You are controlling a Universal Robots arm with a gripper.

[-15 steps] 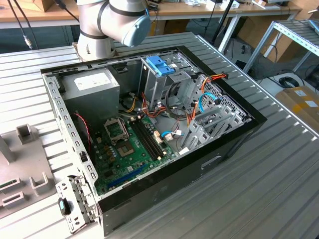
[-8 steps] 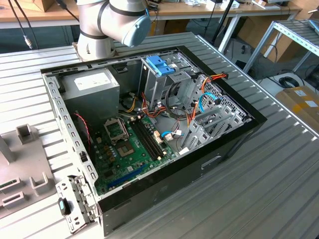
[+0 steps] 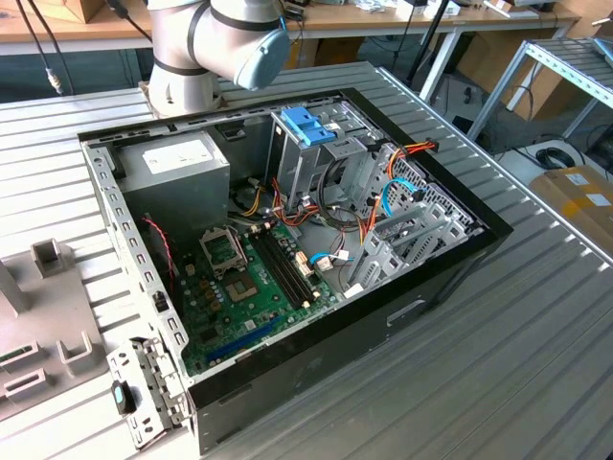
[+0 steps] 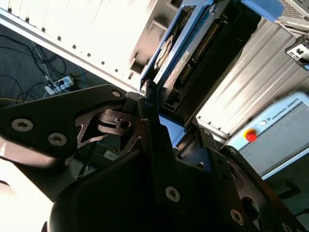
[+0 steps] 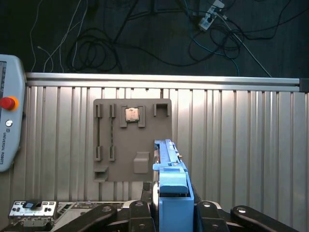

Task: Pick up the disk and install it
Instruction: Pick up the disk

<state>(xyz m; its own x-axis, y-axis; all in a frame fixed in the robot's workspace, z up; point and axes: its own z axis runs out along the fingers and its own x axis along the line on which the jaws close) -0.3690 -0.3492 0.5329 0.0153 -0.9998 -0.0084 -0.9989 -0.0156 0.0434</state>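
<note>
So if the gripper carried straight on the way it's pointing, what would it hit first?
Probably the grey parts tray on the slatted table: in the first wrist view the disk, clamped in the gripper, leads toward one edge of it. Nothing shows in between, but depth is unclear.

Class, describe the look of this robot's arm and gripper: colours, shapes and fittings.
The arm is a thick silver-grey tube with a rounded pale blue joint cap. The gripper is matte black, built of flat angular link plates joined by silver screws.
</note>
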